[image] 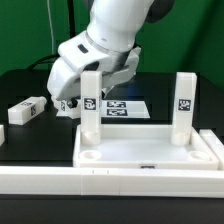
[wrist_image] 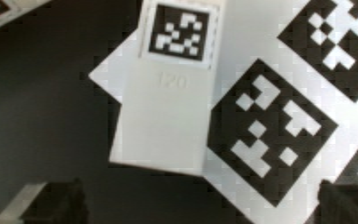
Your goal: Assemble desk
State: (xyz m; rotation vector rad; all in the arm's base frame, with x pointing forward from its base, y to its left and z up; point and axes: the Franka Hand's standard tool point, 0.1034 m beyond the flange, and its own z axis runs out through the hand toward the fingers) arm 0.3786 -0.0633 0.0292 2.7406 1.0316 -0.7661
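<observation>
Alignment comes first: my gripper [wrist_image: 202,200] hangs with jaws wide apart over the leg [wrist_image: 167,95] lying slantwise partly on the marker board [wrist_image: 274,125], beyond the slab [image: 150,150], so I should square to its long sides and centre before dropping.

Ext. view: light bright and even, source direction unclear. White slab [image: 150,150] near overexposed, edge detail weak. Black table [image: 25,140] dark, bkgd green. Shadows soft, faint. Low res. Wrist view: close range, soft focus overall. Leg [wrist_image: 167,100] and marker board [wrist_image: 282,120] edges blurred. Fingers [wrist_image: 55,200] dark, fully out of focus.
</observation>
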